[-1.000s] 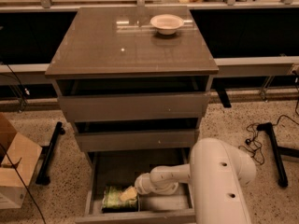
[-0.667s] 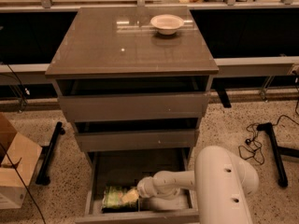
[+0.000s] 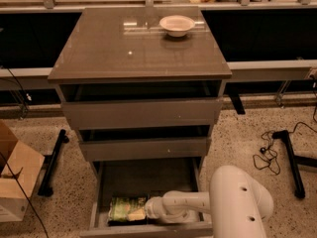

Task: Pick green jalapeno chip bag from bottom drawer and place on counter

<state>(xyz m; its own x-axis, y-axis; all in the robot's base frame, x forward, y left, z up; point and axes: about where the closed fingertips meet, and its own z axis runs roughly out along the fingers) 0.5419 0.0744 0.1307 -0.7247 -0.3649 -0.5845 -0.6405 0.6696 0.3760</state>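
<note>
Gripper (image 3: 142,211) is down inside the bottom drawer (image 3: 148,180), its tip over the front of the green jalapeno chip bag (image 3: 123,208). You can't tell from this view whether it's apart, together or clamped on foil, so don't assume a grasp

The bag lies flat on the drawer floor under the gripper's tip, close behind the low front panel (image 3: 148,230)

Risks as I judge them:
- Shallow contact: the foil is crinkly, so a thin pinch could slip on the lift and drop the bag back in, or shove it further left, away from the gripper
- Flat bag on flat floor: you may press down and crush the chips rather than catch the foil
- Clearance: the middle drawer front (image 3: 144,148) sits above and beyond the gripper. A careless upward pull could clip the white forearm (image 3: 185,204) or the bag on it. Come out over the front panel first
- Placing: the worktop (image 3: 124,53) is well above the gripper and glossy, with a white bowl (image 3: 177,25) toward its far right. A light bag could slide, and a release near the bowl could knock it

Verify the hold before lifting
</note>
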